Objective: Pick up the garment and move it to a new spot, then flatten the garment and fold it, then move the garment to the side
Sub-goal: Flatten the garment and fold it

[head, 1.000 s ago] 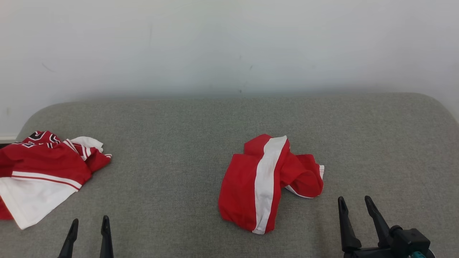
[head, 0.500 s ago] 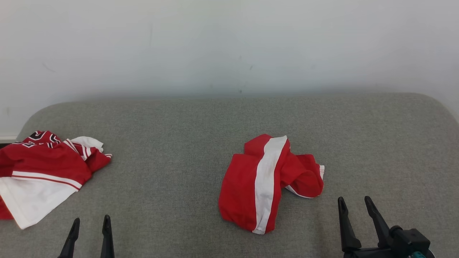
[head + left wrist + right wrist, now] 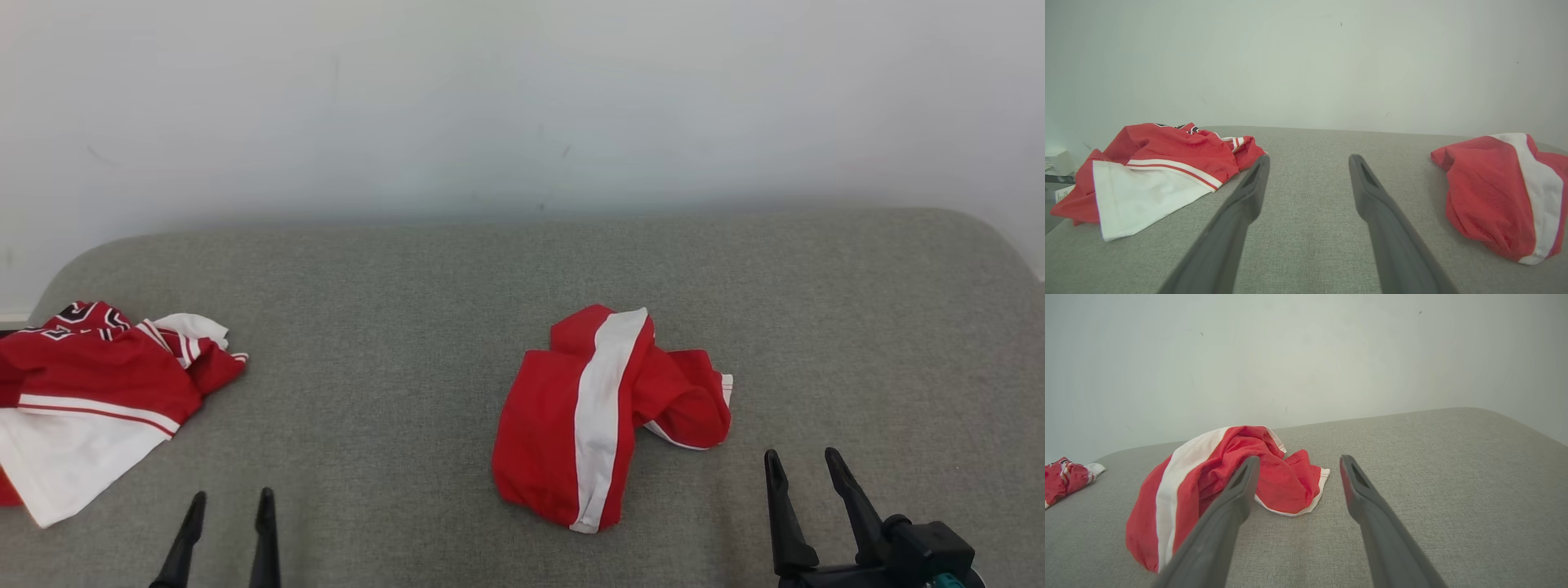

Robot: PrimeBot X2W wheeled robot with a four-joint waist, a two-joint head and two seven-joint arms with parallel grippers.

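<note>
While the right end effector [image 3: 800, 454] gapes, the garment [image 3: 540, 425] lies near.

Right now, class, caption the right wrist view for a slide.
Open right gripper faces a crumpled white-striped red garment on grey upholstery.

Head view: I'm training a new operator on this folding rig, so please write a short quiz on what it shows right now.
1. True or false: the right tool is shut on the striped garment.
2. Which tool is nearer the striped garment? A. the left tool B. the right tool
3. Fill in: the second garment lies at the ____ end of the grey surface, by the robot's own sides.

Key:
1. False. Both tools are open and hold nothing, and the striped garment lies crumpled on the grey surface.
2. B
3. left
</note>
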